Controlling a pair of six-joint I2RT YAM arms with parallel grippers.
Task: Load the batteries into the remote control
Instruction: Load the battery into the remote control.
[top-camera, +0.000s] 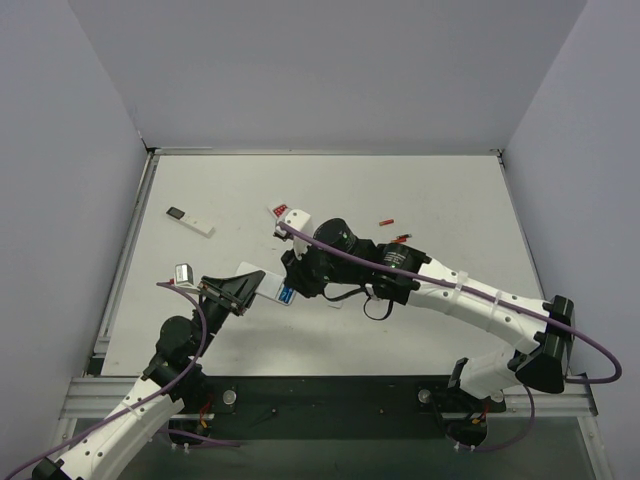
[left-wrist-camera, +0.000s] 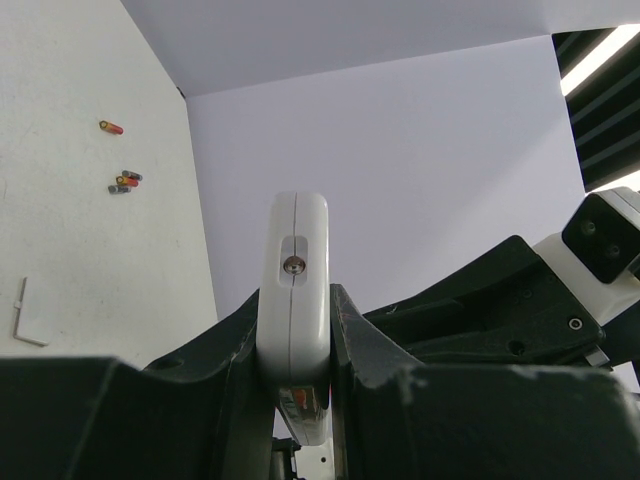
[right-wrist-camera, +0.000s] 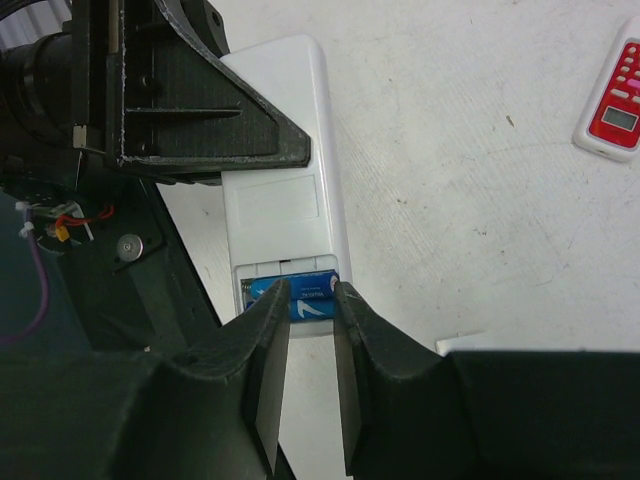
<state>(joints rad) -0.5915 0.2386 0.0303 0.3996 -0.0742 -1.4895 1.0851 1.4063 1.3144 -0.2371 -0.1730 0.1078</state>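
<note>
The white remote (top-camera: 258, 281) lies back-up, its near end clamped between my left gripper's (top-camera: 240, 290) fingers; in the left wrist view the jaws (left-wrist-camera: 295, 340) squeeze its white edge (left-wrist-camera: 295, 290). In the right wrist view the remote's (right-wrist-camera: 285, 190) battery bay is uncovered and two blue batteries (right-wrist-camera: 313, 297) lie side by side in it. My right gripper (right-wrist-camera: 312, 300) hovers right over them, fingers slightly apart and straddling the cells, holding nothing that I can see. From above, the right gripper (top-camera: 293, 285) meets the remote's blue end (top-camera: 286, 296).
A red-faced remote (top-camera: 293, 217) (right-wrist-camera: 618, 95) lies behind the right wrist. A slim white stick remote (top-camera: 190, 221) lies far left. Red cells (top-camera: 385, 220) and more cells (top-camera: 403, 237) lie at the back right, also in the left wrist view (left-wrist-camera: 124, 181). A flat white piece (right-wrist-camera: 480, 345) lies beside the right finger.
</note>
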